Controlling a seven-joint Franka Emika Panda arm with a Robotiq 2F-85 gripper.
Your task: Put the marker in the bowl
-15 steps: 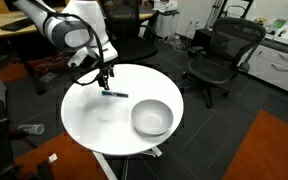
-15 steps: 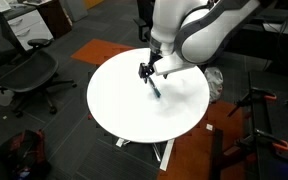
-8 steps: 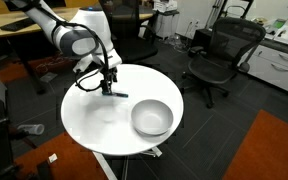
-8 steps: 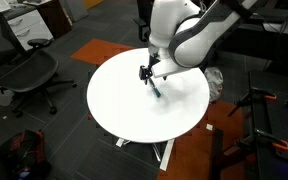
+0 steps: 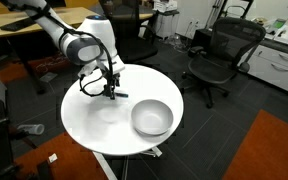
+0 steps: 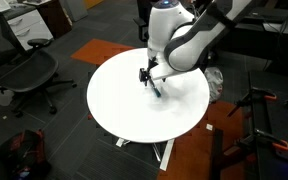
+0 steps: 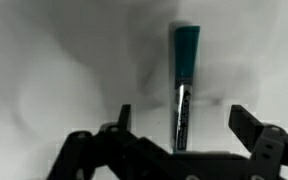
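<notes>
Down low, the gripper (image 7: 182,120) hangs spread wide astride the marker (image 7: 184,85), one finger on each side of it, neither touching. That marker lies flat on the white tabletop (image 5: 89,120), its teal end pointing away from the wrist. Farther across the tabletop, well apart from the marker, the bowl (image 5: 152,118) stands upright.
</notes>
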